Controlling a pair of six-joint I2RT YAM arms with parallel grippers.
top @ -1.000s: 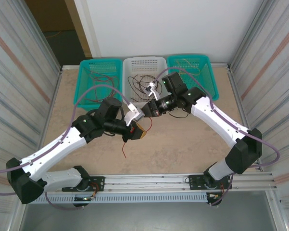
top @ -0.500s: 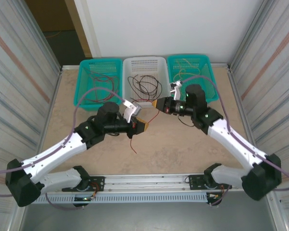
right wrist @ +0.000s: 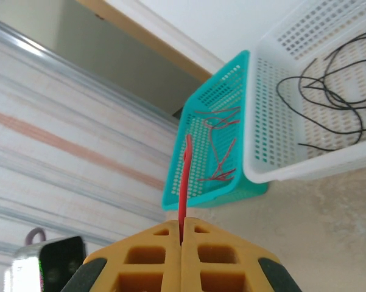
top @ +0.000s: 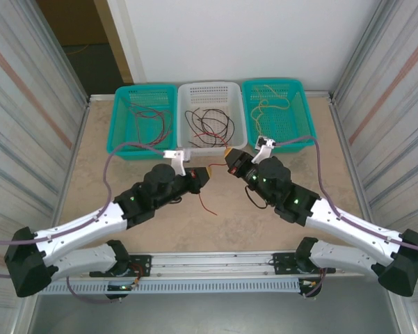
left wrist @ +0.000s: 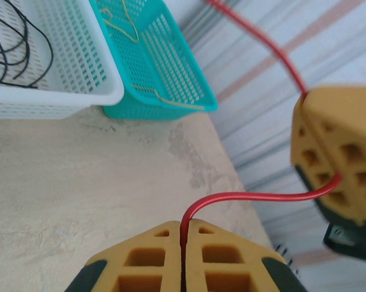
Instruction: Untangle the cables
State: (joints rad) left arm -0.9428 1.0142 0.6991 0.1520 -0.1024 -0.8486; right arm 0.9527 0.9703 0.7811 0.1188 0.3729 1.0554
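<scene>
**A:** Where is the thin red wire (left wrist: pixel 249 196)?

**B:** It is strung between the two arms, above the beige, stone-patterned tabletop (top: pixel 264 223). The left end effector (left wrist: pixel 183 234) has its yellow-orange honeycomb pads pressed together on it. The wire comes up out of the seam, bends sharply and runs across to the right end effector (right wrist: pixel 181 234).

**A:** Is that one gripping it too?

**B:** Yes, its pads are clamped flat against each other with the red strand rising straight up from between them. From overhead, the two end effectors sit near each other but apart, just in front of the middle basket.

**A:** Any loose end?

**B:** A red tail hangs below the left end effector, curving toward the tabletop. I cannot tell whether it touches.

**A:** And the other wires?

**B:** Three slotted plastic baskets stand side by side along the far edge. The teal basket on the left (top: pixel 146 88) holds short red wires (top: pixel 153 115). The white basket in the middle (top: pixel 209 86) holds looped black wires (top: pixel 209 124). The teal basket on the right (top: pixel 272 83) holds yellow-tan wires (top: pixel 268 108).

**A:** Do any of them reach the held wire?

**B:** No, all of them lie inside their own baskets.
</scene>
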